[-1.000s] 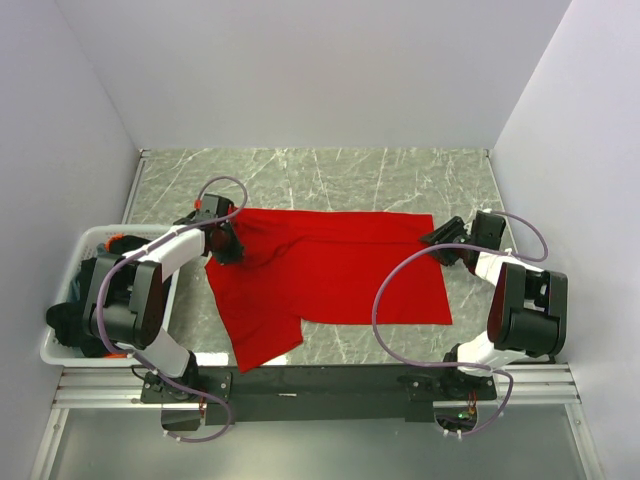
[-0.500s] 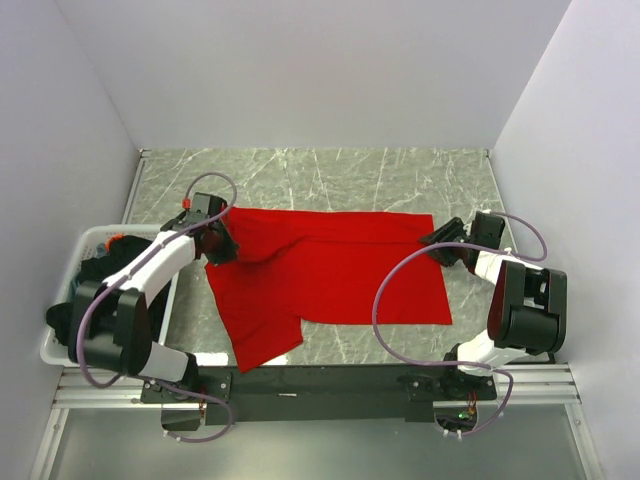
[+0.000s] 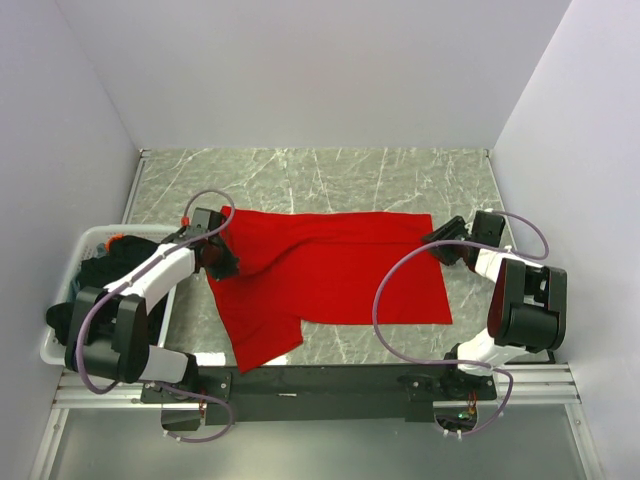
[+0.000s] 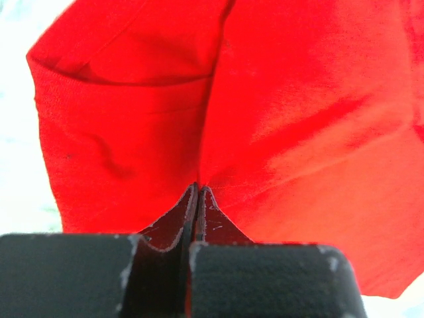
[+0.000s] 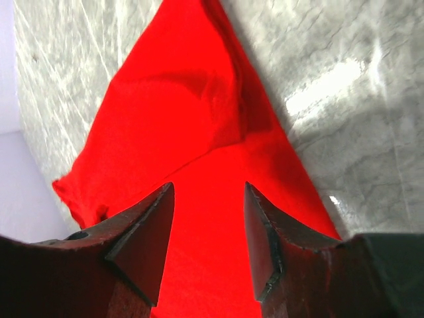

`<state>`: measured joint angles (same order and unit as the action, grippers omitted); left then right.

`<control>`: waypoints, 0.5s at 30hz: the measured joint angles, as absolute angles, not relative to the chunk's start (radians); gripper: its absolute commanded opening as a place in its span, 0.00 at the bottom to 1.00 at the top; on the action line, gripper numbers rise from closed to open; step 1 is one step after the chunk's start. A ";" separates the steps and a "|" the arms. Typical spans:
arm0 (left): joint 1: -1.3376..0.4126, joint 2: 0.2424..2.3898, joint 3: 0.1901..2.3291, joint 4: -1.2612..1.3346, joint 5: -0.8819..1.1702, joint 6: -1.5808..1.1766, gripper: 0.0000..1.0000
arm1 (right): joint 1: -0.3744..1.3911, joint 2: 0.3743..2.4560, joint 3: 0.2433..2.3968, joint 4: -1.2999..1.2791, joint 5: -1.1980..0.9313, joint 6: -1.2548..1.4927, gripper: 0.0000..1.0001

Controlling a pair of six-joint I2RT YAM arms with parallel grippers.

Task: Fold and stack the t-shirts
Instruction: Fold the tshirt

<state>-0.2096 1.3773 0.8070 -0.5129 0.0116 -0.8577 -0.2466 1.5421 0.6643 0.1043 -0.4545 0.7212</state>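
**Left pincer (image 3: 222,262) clamped on the red t-shirt (image 3: 330,280); right pincer (image 3: 440,240) apart at its far corner**

Top view: the red t-shirt lies spread on the marbled worktop (image 3: 330,175), filling the span between the two pincers. The left pincer sits at the shirt's left edge, where the cloth bunches into a ridge running away from its tip toward the shirt's middle. A loose flap of the shirt hangs down toward the arm bases, on the near side of that pincer. The right pincer sits at the shirt's upper right corner, tip pointing in over the cloth. Behind the left pincer, out at the worktop's left rim, stands a white slotted basket (image 3: 62,345) with black t-shirts (image 3: 95,275) heaped inside, well apart from the red one.

Left wrist view: the two fingers of the left pincer (image 4: 197,193) are pressed together with red cloth (image 4: 298,132) nipped at their tips. From the nip the cloth fans out ahead. A fold crease runs straight ahead from the tips, with a hemmed edge curling off to the left.

Right wrist view: the fingers of the right pincer (image 5: 207,192) stand apart, with nothing clamped. The red t-shirt (image 5: 179,126) lies under and between them and narrows to a point ahead of the tips. Bare grey worktop (image 5: 318,66) shows on either side of that point.
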 measured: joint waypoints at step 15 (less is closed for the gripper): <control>-0.210 1.388 0.773 -0.478 0.029 -0.878 0.03 | -0.247 1.614 0.700 0.123 -0.381 0.797 0.54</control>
